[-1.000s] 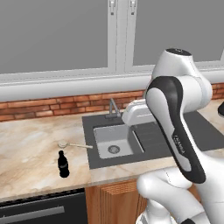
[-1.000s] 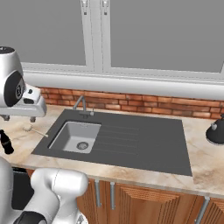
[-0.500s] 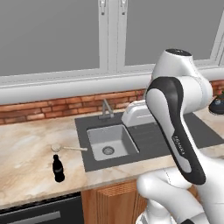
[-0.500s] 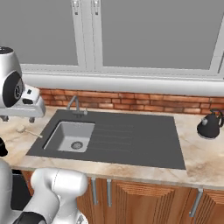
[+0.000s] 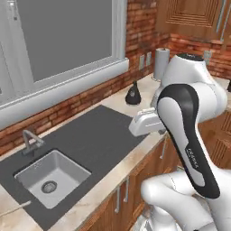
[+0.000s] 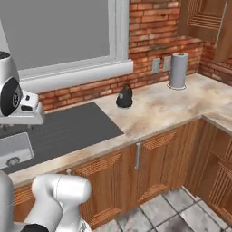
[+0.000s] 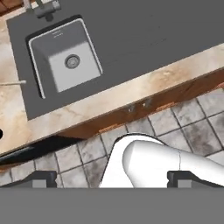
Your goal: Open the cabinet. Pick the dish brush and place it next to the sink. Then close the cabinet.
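The cabinet (image 5: pixel 194 18) hangs high in the right corner, brown wood with a long silver bar handle (image 5: pixel 221 16); its doors look shut, and it also tops the right base view (image 6: pixel 201 20). The dish brush is partly in view. My gripper (image 7: pixel 113 179) is open, its dark tips wide apart with nothing between them, pointing down at the floor tiles and counter edge. The white hand (image 5: pixel 144 122) hovers over the front edge of the counter, right of the sink (image 5: pixel 31 180). In the hand view the sink (image 7: pixel 43 48) lies at the upper left.
A black kettle (image 5: pixel 132 94) and a paper towel roll (image 5: pixel 161 63) stand on the counter toward the corner. A faucet (image 5: pixel 29 137) rises behind the sink. The thin pale dish brush lies left of the basin. Lower wooden cabinet doors (image 6: pixel 149 167) line the front.
The whole picture has shifted: the base has driven and turned right, so the sink slid left and the corner, kettle and cabinet came into view. The gripper stays open.
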